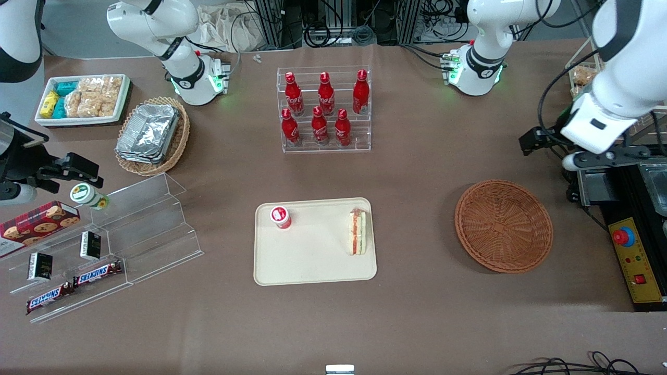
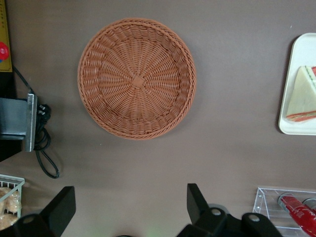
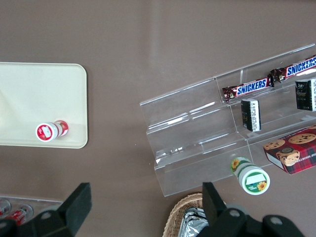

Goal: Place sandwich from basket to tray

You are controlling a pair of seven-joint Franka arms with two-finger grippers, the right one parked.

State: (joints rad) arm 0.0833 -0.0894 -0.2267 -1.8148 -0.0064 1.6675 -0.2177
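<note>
The sandwich (image 1: 357, 233) (image 2: 302, 96) lies on the cream tray (image 1: 312, 263) (image 2: 285, 126), close to the tray edge that faces the basket. The reddish-brown wicker basket (image 1: 503, 225) (image 2: 137, 78) holds nothing. It sits on the table beside the tray, toward the working arm's end. My left gripper (image 1: 529, 141) (image 2: 129, 207) hangs open above the bare table, farther from the front camera than the basket. Nothing is between its fingers.
A small red-capped bottle (image 1: 280, 216) (image 3: 49, 131) stands on the tray too. A clear rack of red cola bottles (image 1: 324, 109) stands farther back. A yellow control box (image 1: 630, 260) lies beside the basket. Acrylic snack shelves (image 1: 130, 234), a foil-tray basket (image 1: 151, 135) and a white bin (image 1: 83, 99) sit toward the parked arm's end.
</note>
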